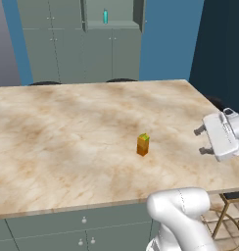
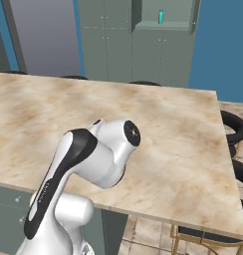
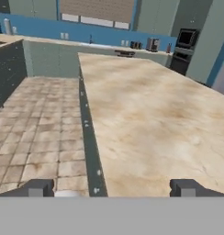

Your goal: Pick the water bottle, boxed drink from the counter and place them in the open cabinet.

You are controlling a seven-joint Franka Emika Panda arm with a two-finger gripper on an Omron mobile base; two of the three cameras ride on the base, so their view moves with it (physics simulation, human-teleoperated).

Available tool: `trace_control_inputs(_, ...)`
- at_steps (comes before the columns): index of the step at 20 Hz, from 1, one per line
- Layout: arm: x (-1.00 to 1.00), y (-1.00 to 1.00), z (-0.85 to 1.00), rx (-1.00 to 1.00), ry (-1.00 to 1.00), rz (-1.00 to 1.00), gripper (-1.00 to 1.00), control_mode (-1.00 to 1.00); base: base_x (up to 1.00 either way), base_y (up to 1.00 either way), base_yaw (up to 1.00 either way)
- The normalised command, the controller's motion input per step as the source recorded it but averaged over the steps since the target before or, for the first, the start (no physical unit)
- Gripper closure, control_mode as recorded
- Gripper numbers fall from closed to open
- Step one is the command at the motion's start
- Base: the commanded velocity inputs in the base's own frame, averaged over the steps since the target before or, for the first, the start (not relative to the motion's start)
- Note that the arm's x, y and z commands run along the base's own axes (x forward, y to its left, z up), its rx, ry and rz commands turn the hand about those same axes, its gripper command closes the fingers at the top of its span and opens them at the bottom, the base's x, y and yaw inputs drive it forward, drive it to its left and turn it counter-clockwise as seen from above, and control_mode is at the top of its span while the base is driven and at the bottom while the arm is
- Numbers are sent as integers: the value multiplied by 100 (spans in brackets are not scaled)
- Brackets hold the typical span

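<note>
nearest the lens, the gripper [image 1: 203,141] hangs with its jaws spread wide and empty, off to the right of the boxed drink [image 1: 143,144], likely set to come at it sideways. the carton stands upright near the middle of the counter [image 1: 67,142]. well beyond the carton, the water bottle [image 1: 105,16] already stands in the open cabinet [image 1: 111,23].

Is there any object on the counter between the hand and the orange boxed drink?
Nothing visible. In the left base view only bare counter lies between the open hand and the boxed drink.
</note>
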Motion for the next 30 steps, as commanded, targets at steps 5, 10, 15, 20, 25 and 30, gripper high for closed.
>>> trace_control_inputs(5,38,0,-18,0,12,-4,-100,-100,0,0,0)
trace_control_inputs(10,56,-3,-20,0,28,-1,-100,-100,0,0,0)
trace_control_inputs(15,47,-10,-22,0,21,0,-100,-100,0,0,0)
trace_control_inputs(20,38,2,-39,0,2,-4,-100,-100,0,0,0)
trace_control_inputs(25,46,2,-36,0,0,-11,-100,-100,0,0,0)
trace_control_inputs(30,36,3,-33,1,0,-12,-100,-100,0,0,0)
